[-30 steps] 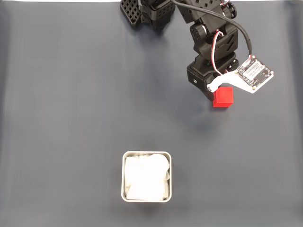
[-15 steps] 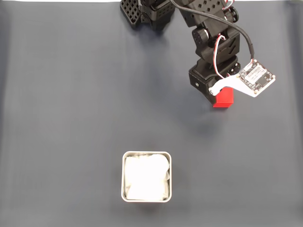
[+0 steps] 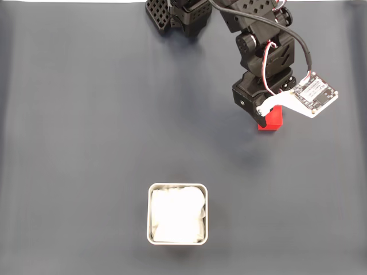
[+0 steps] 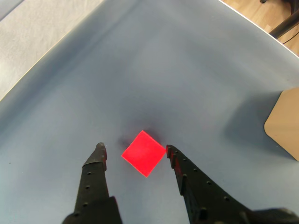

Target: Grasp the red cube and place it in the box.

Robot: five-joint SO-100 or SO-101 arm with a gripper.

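Between gripper (image 4: 134, 150) fingertips, just ahead of tips: red cube (image 4: 144, 152), resting on worktop (image 4: 154, 70). Gripper spread wide, nothing pinched. Cube sits diamond-wise to fingers, corner touching right fingertip in wrist view, clear gap on left. Closing likely meets corners, not flat faces; cube may twist. Cube plain, glossy, sharp-edged; worktop smooth dark grey-blue sheet. Fixed view: cube (image 3: 274, 120) half hidden under gripper; box (image 3: 178, 213) well apart, beyond tips, pale metal rim, rounded corners, crumpled white lining.
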